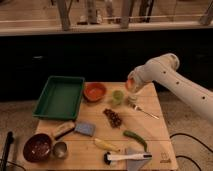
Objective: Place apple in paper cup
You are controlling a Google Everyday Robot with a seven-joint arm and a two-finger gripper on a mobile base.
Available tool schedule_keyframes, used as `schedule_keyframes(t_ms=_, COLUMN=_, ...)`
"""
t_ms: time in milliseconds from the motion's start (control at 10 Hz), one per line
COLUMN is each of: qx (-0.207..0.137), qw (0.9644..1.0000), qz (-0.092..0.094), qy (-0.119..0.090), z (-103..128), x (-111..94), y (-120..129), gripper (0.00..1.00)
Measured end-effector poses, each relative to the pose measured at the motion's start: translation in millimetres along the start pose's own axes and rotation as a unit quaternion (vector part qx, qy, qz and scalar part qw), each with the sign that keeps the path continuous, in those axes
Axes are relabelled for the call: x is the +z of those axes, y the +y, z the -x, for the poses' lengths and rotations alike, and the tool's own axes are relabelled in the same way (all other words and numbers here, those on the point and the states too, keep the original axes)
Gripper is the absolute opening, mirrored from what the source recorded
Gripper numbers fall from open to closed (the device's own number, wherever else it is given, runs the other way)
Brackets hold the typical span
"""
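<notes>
Near edge of the table (160, 145): a white-handled brush (125, 157) at center-right, a metal cup (60, 149) and a dark red bowl (37, 147) at near left. Just beyond: a banana (105, 144), a green pepper (135, 139), a blue sponge (84, 129) and a brown block (63, 129) to its left. Mid-table: grapes (113, 118), and a fork (145, 111) to the right. Farther back: a green tray (60, 96) on the left, an orange bowl (94, 91) beside it, then a green cup (117, 97). The paper cup (133, 100) sits just right of the green cup, mostly hidden under the arm, only a pale bit showing. The gripper (130, 88) hangs over the far right part of the table, just above the paper cup. The apple (129, 84) shows as an orange patch at the gripper, raised off the table; fingers closed almost fully. The white arm (175, 85) runs off to the right.
</notes>
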Motion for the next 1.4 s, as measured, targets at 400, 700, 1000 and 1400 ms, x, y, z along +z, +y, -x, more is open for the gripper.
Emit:
schedule_keyframes(t_ms=400, qx=0.007, qw=1.0, qz=0.006, qy=0.004, z=-12.9, x=8.5, y=-4.0, gripper=0.0)
schedule_keyframes(t_ms=700, qx=0.017, qw=0.9998, qz=0.011, qy=0.008, z=-22.8, x=16.3, y=-6.7, gripper=0.18)
schedule_keyframes(t_ms=1000, qx=0.026, qw=0.9994, qz=0.016, qy=0.015, z=-29.9, x=20.6, y=-8.5, gripper=0.47)
schedule_keyframes(t_ms=1400, qx=0.035, qw=0.999, qz=0.015, qy=0.022, z=-37.0, x=21.5, y=-7.0, gripper=0.8)
